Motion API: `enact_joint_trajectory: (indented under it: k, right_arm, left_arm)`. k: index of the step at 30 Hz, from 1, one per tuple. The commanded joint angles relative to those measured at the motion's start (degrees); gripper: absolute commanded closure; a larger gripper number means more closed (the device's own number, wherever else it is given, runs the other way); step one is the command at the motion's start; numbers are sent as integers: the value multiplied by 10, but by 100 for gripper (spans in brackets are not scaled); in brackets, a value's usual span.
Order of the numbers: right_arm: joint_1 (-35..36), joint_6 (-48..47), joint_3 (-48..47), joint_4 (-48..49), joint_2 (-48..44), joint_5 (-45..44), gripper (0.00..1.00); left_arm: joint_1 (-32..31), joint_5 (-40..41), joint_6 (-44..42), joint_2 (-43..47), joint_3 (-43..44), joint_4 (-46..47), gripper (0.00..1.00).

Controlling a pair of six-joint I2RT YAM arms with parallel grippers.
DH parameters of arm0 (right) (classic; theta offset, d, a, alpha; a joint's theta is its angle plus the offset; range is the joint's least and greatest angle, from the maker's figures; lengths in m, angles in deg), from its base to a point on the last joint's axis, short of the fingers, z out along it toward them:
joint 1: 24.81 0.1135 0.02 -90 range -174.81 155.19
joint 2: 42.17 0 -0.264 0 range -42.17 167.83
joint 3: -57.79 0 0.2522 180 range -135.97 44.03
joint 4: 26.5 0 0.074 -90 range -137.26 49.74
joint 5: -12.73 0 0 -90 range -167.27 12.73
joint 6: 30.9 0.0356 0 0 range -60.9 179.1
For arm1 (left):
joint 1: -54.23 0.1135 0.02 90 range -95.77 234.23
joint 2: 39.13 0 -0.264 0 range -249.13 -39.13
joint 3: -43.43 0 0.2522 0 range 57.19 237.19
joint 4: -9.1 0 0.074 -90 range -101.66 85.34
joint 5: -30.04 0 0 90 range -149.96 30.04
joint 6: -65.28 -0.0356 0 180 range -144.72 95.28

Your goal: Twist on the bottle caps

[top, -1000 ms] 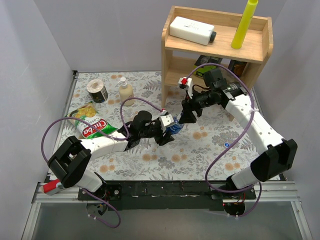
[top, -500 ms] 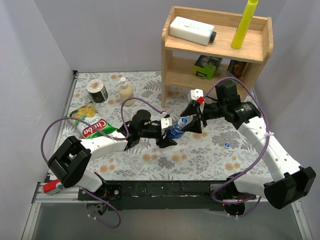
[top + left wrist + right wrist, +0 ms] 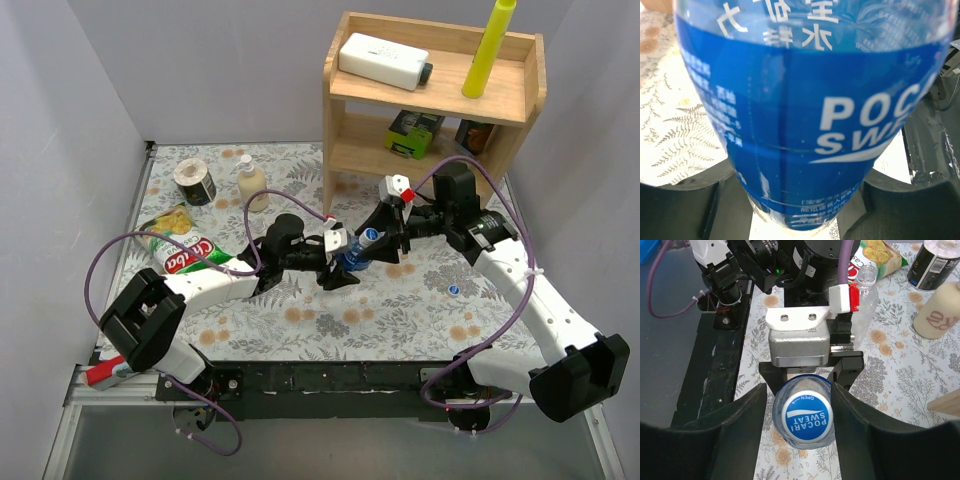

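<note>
Round blue cap [image 3: 807, 418] atop clear blue-label bottle [image 3: 810, 125], w/ right gripper [image 3: 800, 415] fingers astride.

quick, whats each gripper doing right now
Left gripper: shut on the blue-label bottle.
Right gripper: fingers either side of the blue cap; grip cannot be told.

A blue-labelled bottle [image 3: 810, 110] fills the view, clamped between two dark fingers [image 3: 685, 210] above floral tablecloth [image 3: 670, 125].

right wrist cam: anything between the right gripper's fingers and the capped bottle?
Nothing. In the right wrist view the right gripper straddles the blue cap on the labelled bottle, bare gaps either side. The left gripper clamps that bottle.
</note>
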Motion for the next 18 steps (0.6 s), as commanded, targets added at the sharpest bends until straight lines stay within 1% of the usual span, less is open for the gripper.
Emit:
enact_joint_trajectory:
  k: [1, 3, 4, 6, 8, 10, 12, 13, 14, 15, 16, 17, 18]
  right_arm:
    - [-4, 87, 30, 80, -29, 18, 41]
    - [-6, 118, 45, 124, -35, 18, 42]
    - [-7, 158, 51, 143, -42, 16, 42]
    - [-10, 197, 72, 196, -48, 9, 42]
    - [-13, 244, 88, 220, -56, -1, 42]
    - [-15, 265, 94, 243, -58, -14, 44]
    - [-19, 275, 94, 242, -59, -39, 50]
    - [-20, 275, 94, 237, -59, -50, 60]
    - [-22, 275, 94, 232, -59, -60, 65]
    - [-24, 275, 93, 228, -58, -83, 69]
    - [-24, 275, 94, 221, -57, -97, 75]
    - [-24, 275, 94, 218, -56, -115, 78]
    - [-24, 275, 95, 214, -55, -152, 81]
  left_arm:
    - [3, -15, 6, -2, 28, 13, 100]
    - [3, -17, 8, -3, 30, 14, 100]
    - [3, -18, 9, -5, 33, 13, 100]
    - [3, -20, 12, -5, 33, 15, 100]
    - [3, -21, 17, -5, 31, 19, 100]
    - [3, -23, 20, -6, 30, 22, 100]
    - [3, -15, 26, -4, 29, 28, 100]
    - [3, -6, 30, -5, 29, 31, 100]
    - [0, 3, 33, -5, 30, 38, 100]
    - [-1, 29, 47, -4, 28, 45, 100]
    - [-3, 44, 53, -2, 29, 54, 100]
    - [-7, 69, 58, -2, 28, 71, 100]
    - [-19, 95, 63, 0, 28, 78, 100]
